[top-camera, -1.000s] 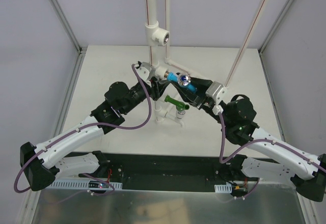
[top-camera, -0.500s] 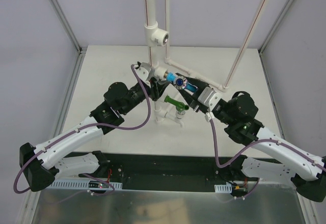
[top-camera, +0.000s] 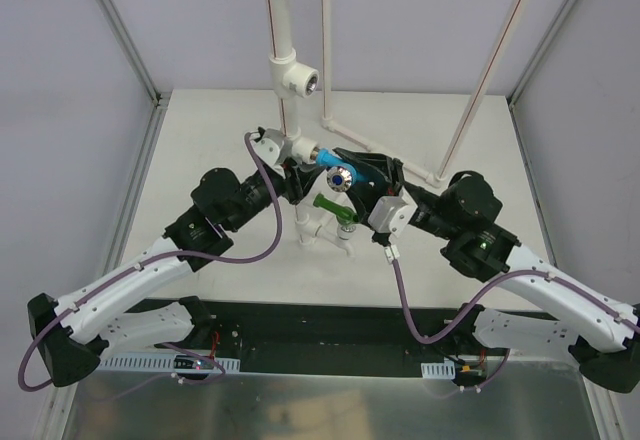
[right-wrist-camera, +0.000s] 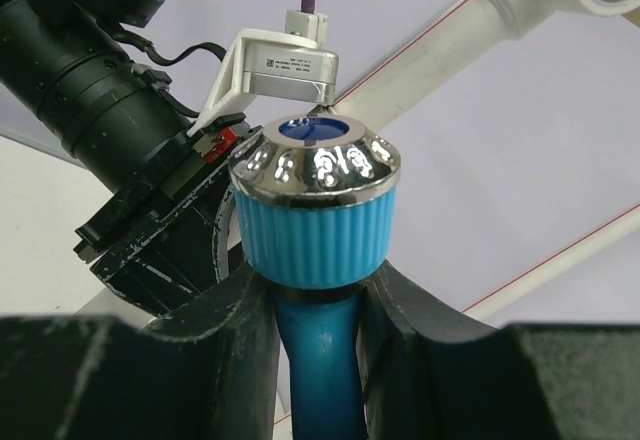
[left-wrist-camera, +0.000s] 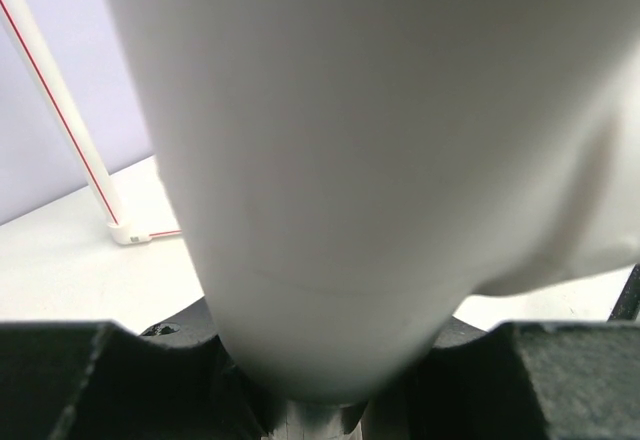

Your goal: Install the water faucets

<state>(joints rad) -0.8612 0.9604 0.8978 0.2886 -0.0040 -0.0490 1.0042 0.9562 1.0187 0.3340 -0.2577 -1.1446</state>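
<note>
The left claw [left-wrist-camera: 320,385] is shut tight around the white pipe [left-wrist-camera: 330,160]. The pipe fills that camera, so little else shows there. In the middle, the blue faucet [right-wrist-camera: 315,225] sits against the side of the pipe, high above the counter [top-camera: 200,140]. The right claw [right-wrist-camera: 315,340] pinches its thin neck, just under the shiny top [right-wrist-camera: 315,165]. I think this one is only partly in. The green faucet [top-camera: 333,206] looks already fitted lower down. Both joints look small from above, so I cannot tell how tight they are.
</note>
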